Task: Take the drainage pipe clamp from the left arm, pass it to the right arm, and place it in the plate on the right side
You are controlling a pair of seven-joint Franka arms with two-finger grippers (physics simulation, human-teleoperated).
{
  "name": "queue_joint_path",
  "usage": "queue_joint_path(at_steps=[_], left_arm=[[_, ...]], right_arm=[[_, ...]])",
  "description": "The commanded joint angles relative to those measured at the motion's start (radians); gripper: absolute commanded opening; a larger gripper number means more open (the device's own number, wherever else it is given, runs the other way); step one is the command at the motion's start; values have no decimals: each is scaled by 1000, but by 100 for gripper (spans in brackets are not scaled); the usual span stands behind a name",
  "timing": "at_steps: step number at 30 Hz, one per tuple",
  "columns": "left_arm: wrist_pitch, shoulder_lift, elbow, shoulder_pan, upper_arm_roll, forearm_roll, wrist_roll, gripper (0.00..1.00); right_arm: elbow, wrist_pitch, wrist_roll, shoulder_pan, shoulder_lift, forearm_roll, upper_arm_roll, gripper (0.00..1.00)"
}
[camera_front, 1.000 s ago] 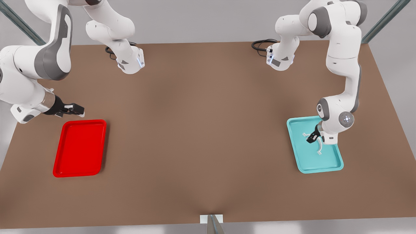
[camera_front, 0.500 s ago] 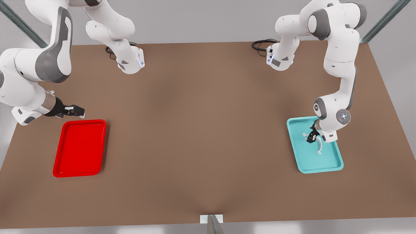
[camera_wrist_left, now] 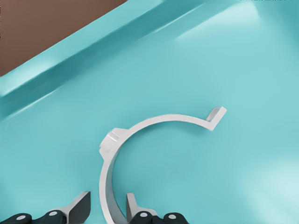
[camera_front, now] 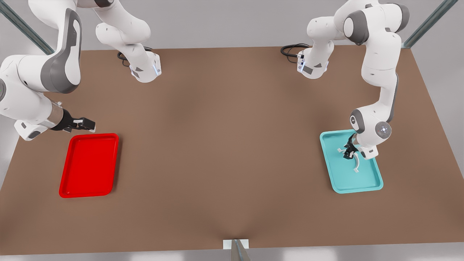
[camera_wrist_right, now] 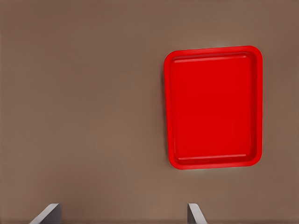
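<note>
The brown desk [camera_front: 232,152] took up pretty much everything. My red plate [camera_front: 89,165] sat flat on it toward the front view's left, and the teal tray [camera_front: 351,181] sat well apart from it on the front view's right. My right end effector [camera_front: 84,124] hung just past the plate's far rim, above the desk, with its fingers [camera_wrist_right: 46,213] spread wide and nothing in them, so that arm was just waiting. My left end effector [camera_front: 348,154] was down inside the teal tray, fingers [camera_wrist_left: 79,208] parted on either side of the drainage pipe clamp [camera_wrist_left: 140,154]. The clamp lay flat on the tray floor, one end of its arc sitting between my fingers with a gap on both sides, so no real hold on it.
</note>
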Motion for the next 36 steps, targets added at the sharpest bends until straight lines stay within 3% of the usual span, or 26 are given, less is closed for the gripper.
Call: queue_joint_path(at_steps=[1, 18, 21, 27, 31, 33, 36], left_arm=[[4, -1, 0, 1, 1, -8, -49, 24], [-41, -42, 14, -1, 1, -6, -43, 21], [-222, -70, 108, -32, -4, -3, -47, 21], [-303, -108, 279, -113, -44, -1, -46, 21], [-393, -85, 431, -219, -98, 9, -67, 21], [-564, -13, 650, -320, -99, 11, -69, 21], [-610, 94, 821, -472, -136, 23, -58, 21]], right_arm=[[0, 0, -1, 0, -1, 1, -1, 100], [0, 3, -1, 0, 1, 1, -1, 100], [-1, 4, -1, 0, 1, 1, -1, 100], [34, 6, -10, 81, 65, -84, 1, 100], [151, 9, -473, 112, 221, -68, 4, 100], [221, 9, -548, 115, 267, -68, 5, 100], [269, 27, -847, 120, 346, -65, 7, 100]])
